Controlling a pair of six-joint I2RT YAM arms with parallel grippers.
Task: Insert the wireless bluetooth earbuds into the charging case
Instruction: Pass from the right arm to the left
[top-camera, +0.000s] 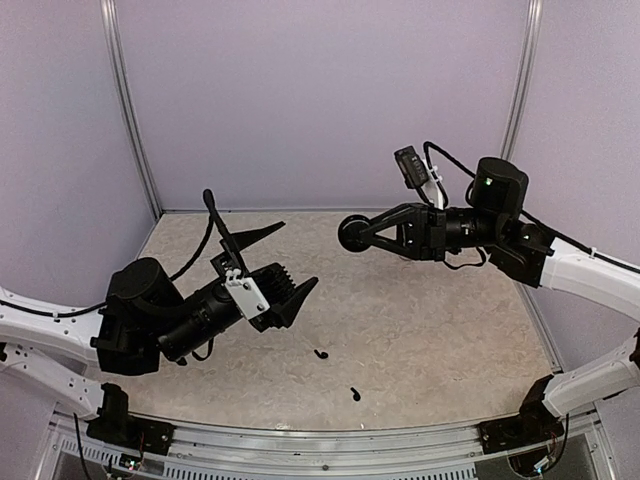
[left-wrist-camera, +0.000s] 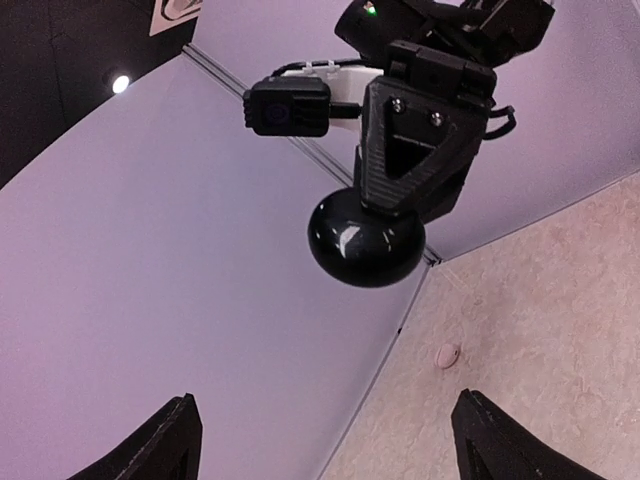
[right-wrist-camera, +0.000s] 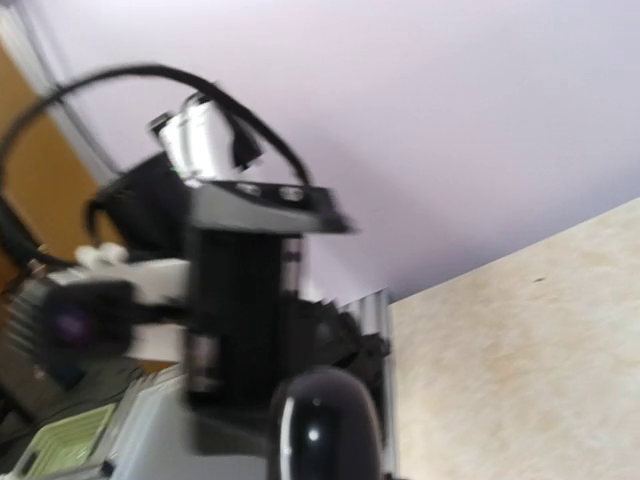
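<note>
Two buds (top-camera: 320, 354) are seen lying loose on the table (top-camera: 440, 320), near its front edge and between the arms, well apart from the case (top-camera: 349, 234); neither has been seated yet. The case is held clear of the table by the right gripper (top-camera: 362, 233), which is clamped on it from one side so that most of the round body is exposed toward the other arm. The left gripper (top-camera: 300, 253) is spread wide and carries nothing. It is pointed at the case, which is framed above its fingertips (left-wrist-camera: 175, 440) in the left wrist view. The lid appears to be closed, though the right wrist view is too blurred for this to be confirmed. The case is judged to be presented this way so that the lid can be worked open before any bud is fetched.
</note>
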